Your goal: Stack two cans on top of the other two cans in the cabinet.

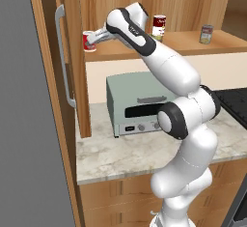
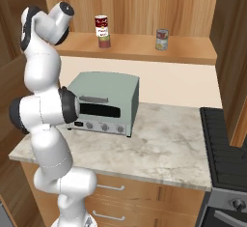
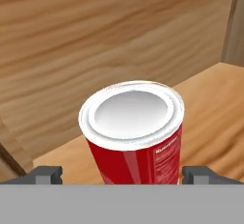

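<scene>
Right up against the hand camera is the red can (image 3: 132, 135), silver lid facing the lens, standing upright on the cabinet (image 1: 72, 57) shelf at its far left end, close to the open door. Going big to small from there: the cabinet's wood back wall and plank shelf take up most of the scene, with the grey-green toaster oven (image 2: 103, 103) down on the marble desk (image 2: 164, 144) below. On the shelf, the red-and-white can (image 2: 101, 25) already sits on top of one greenish-grey can (image 2: 104, 41), so that stack looks done, and the second greenish-grey can (image 2: 162, 39) stands alone well off to the right, nothing on it yet. The fingers (image 3: 127, 174) are spread as wide as they go and aren't holding anything; the two dark tips straddle the red can, one each side, with a wider gap on the left. The can's long axis is vertical and it sits off-centre between the tips, nearer the right one, just ahead of them. My guess is the next move is simply squeezing shut on it, then hauling it rightward to the lone grey can.
</scene>
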Controlling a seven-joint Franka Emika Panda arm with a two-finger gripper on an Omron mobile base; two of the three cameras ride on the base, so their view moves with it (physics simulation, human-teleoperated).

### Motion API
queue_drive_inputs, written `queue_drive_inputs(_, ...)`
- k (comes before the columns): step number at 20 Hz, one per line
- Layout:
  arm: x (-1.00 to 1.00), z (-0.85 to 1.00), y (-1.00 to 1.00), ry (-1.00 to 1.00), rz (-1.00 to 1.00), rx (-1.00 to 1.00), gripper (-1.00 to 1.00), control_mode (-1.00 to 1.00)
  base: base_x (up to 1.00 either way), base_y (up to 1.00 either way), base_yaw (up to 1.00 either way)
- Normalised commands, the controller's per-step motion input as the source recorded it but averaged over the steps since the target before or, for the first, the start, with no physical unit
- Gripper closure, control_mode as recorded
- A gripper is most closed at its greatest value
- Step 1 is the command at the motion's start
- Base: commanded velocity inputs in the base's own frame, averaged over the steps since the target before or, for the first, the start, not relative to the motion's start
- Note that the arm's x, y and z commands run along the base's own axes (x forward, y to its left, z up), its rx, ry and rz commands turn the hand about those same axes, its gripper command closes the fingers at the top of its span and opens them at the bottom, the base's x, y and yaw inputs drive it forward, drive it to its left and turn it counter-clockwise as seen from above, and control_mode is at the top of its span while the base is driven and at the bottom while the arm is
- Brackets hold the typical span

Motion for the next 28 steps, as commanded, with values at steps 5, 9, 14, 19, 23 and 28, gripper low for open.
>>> queue_drive_inputs(5,0.08,-0.04,0.08,0.00,0.00,0.00,-1.00,-1.00,0.00,0.00,0.00)
queue_drive_inputs(9,0.03,-0.08,0.12,0.00,0.00,0.00,-1.00,-1.00,0.00,0.00,0.00)
queue_drive_inputs(14,0.07,-0.04,0.11,0.00,0.00,0.00,-1.00,-1.00,0.00,0.00,0.00)
queue_drive_inputs(19,0.05,0.00,0.02,0.00,0.00,0.00,1.00,-1.00,0.00,0.00,0.00)
queue_drive_inputs(23,0.01,0.00,-0.05,0.00,0.00,0.00,1.00,-1.00,0.00,0.00,0.00)
queue_drive_inputs(28,-0.12,0.00,-0.22,0.00,0.00,0.00,1.00,-1.00,0.00,0.00,0.00)
